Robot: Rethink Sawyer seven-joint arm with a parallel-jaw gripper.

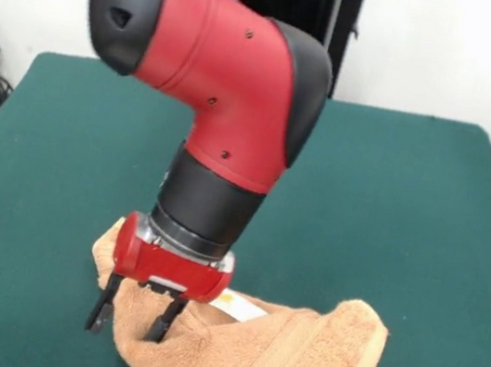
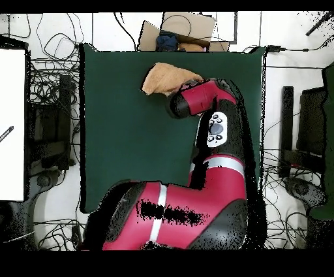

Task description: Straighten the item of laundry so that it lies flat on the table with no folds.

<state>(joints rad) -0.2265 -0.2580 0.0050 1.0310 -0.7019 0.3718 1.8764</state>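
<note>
The peach-orange towel (image 1: 290, 365) lies crumpled with folds near the front edge of the green table (image 1: 409, 220); a woven band and a white tag (image 1: 239, 307) show on it. In the overhead view the towel (image 2: 166, 78) sits near the table's (image 2: 124, 130) top edge, partly under the arm. My gripper (image 1: 130, 320) is at the towel's left edge, its two black fingers (image 1: 101, 308) spread apart. One finger is over the cloth, the other just off it. They hold nothing.
The red and black arm (image 1: 235, 78) leans over the middle of the table. Cables and equipment (image 2: 55, 98) lie off the table's sides. A cardboard box (image 2: 186, 29) stands beyond the table edge near the towel.
</note>
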